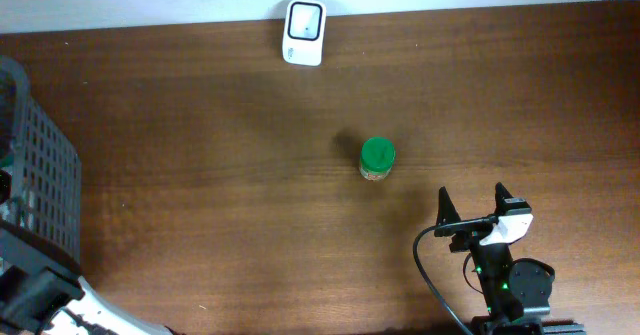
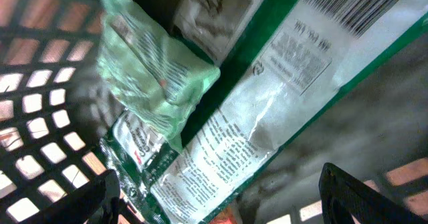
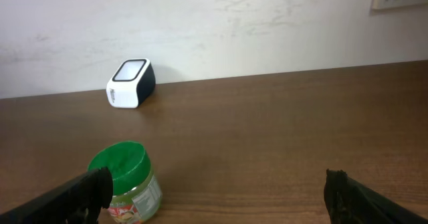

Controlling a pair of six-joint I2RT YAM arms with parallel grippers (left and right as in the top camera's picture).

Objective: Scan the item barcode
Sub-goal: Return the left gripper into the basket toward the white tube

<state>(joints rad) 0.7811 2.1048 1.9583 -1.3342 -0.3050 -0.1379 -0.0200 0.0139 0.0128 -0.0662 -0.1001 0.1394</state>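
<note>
My left gripper point(image 2: 224, 200) is down inside the grey mesh basket point(image 1: 40, 165), open. Its dark fingers point(image 2: 100, 197) stand wide on either side of the lower end of a long green-and-white packet point(image 2: 267, 103), apparently not touching it. That packet has a barcode point(image 2: 361, 7) at its upper end. A pale green pouch point(image 2: 150, 70) lies over it. In the overhead view this gripper's fingers are out of the frame. The white barcode scanner point(image 1: 303, 32) stands at the table's far edge. My right gripper point(image 1: 472, 203) is open and empty, well above the table.
A green-lidded jar point(image 1: 377, 159) stands upright mid-table, just ahead and left of the right gripper; in the right wrist view the jar point(image 3: 127, 180) is near the left finger and the scanner point(image 3: 130, 83) is beyond it. More packets point(image 2: 214, 10) fill the basket.
</note>
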